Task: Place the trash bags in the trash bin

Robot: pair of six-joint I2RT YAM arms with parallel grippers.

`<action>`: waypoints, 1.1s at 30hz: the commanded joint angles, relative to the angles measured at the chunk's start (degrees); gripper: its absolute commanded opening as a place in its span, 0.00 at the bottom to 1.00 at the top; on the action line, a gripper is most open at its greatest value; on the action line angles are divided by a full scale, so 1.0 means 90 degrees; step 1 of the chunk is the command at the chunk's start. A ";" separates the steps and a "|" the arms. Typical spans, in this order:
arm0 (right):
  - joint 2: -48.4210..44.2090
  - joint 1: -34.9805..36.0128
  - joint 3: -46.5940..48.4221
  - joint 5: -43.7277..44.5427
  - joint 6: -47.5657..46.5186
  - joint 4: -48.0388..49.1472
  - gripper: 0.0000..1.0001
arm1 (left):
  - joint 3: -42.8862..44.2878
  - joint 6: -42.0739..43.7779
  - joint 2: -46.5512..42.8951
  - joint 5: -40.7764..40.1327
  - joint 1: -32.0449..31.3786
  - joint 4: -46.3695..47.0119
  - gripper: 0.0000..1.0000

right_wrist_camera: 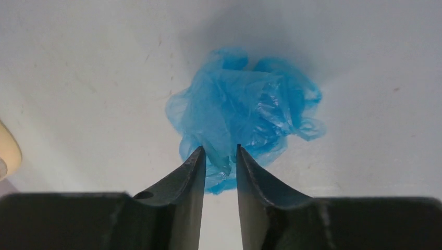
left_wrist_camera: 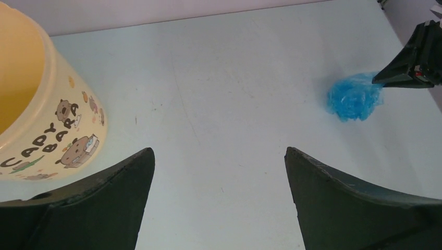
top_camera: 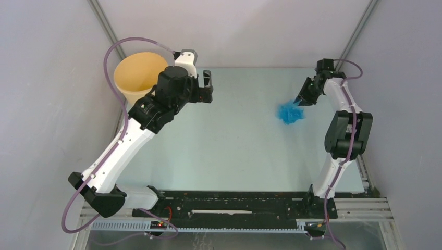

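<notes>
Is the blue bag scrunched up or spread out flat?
Scrunched up. The blue bag is a crinkly, wrinkled ball, not a flat sheet.

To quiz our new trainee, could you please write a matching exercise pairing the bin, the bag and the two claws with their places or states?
1 trash bin
2 trash bag
3 left claw
4 right claw

A wide open, holding nothing
B crumpled blue, right side of table
C closing over the blue bag
D tan-yellow, far left corner

Pairs: 1-D, 2-B, 3-A, 4-C
</notes>
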 commanded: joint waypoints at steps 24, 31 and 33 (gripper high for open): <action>-0.2183 0.5546 -0.2490 -0.0575 0.0241 0.0896 0.29 | -0.2326 -0.3120 -0.1874 0.0974 0.0036 -0.0156 1.00; -0.2999 0.5542 -0.2803 -0.0701 0.0342 0.0817 0.56 | -0.2854 -0.3503 -0.1960 0.1599 0.0079 -0.0222 1.00; -0.3362 0.5488 -0.2943 -0.0717 0.0421 0.0794 0.59 | -0.2729 -0.3478 -0.1714 0.1854 0.0081 -0.0238 1.00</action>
